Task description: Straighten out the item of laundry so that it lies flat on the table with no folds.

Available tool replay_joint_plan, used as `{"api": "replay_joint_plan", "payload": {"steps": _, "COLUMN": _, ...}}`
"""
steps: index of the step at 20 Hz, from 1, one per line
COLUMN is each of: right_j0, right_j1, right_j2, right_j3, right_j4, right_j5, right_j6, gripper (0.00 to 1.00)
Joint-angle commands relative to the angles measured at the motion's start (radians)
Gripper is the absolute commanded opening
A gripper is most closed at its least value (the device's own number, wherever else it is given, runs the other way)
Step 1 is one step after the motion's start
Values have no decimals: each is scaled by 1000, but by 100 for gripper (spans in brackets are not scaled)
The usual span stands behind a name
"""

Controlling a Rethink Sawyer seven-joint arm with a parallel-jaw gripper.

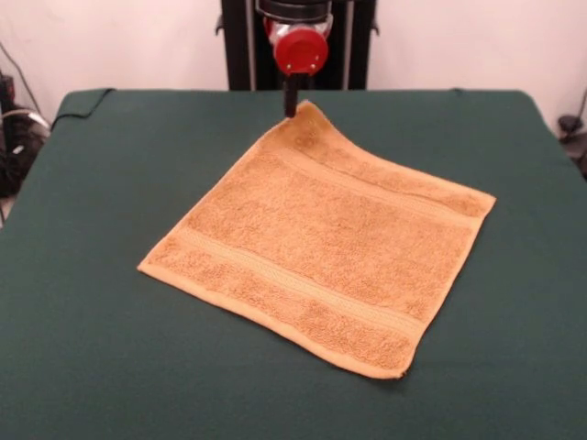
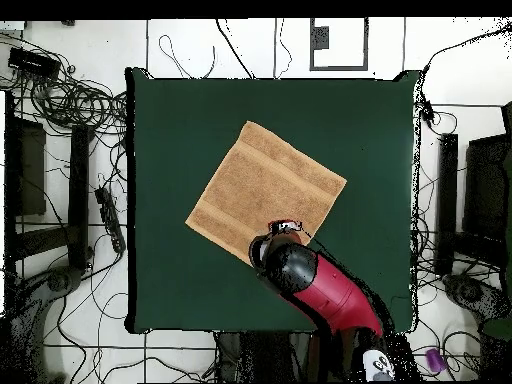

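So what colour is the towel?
The towel is orange-tan with paler bands near two edges; the front view shows it best.

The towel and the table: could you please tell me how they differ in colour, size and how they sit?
The towel is orange-tan with paler bands; the table is plain dark green. The towel is small and roughly square; the table is a far larger rectangle. The towel lies turned like a diamond, its far corner lifted slightly at the gripper; the table's edges run square to the overhead view. Both are cloth surfaces.
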State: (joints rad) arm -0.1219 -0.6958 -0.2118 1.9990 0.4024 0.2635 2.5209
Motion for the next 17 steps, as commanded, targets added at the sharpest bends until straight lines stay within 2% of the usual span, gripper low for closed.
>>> {"api": "replay_joint_plan", "payload": {"steps": 1, "right_j0": 30, "right_j1": 31, "right_j2": 14, "right_j3": 51, "right_j4": -16, "right_j5": 15, "right_j6": 125, "gripper": 0}}
{"api": "replay_joint_plan", "payload": {"steps": 11, "right_j0": 25, "right_j1": 59, "right_j2": 29, "right_j3": 37, "right_j4": -10, "right_j5": -28, "right_j6": 124, "gripper": 0}}
{"api": "replay_joint_plan", "payload": {"steps": 13, "right_j0": 35, "right_j1": 47, "right_j2": -4, "right_j3": 9, "right_j4": -40, "right_j5": 4, "right_j6": 88, "gripper": 0}}
{"api": "replay_joint_plan", "payload": {"steps": 15, "right_j0": 39, "right_j1": -15, "right_j2": -83, "right_j3": -54, "right_j4": -130, "right_j5": 98, "right_j6": -20, "gripper": 0}}
{"api": "replay_joint_plan", "payload": {"steps": 17, "right_j0": -4, "right_j1": -137, "right_j2": -126, "right_j3": -138, "right_j4": -259, "right_j5": 239, "right_j6": -191, "gripper": 0}}
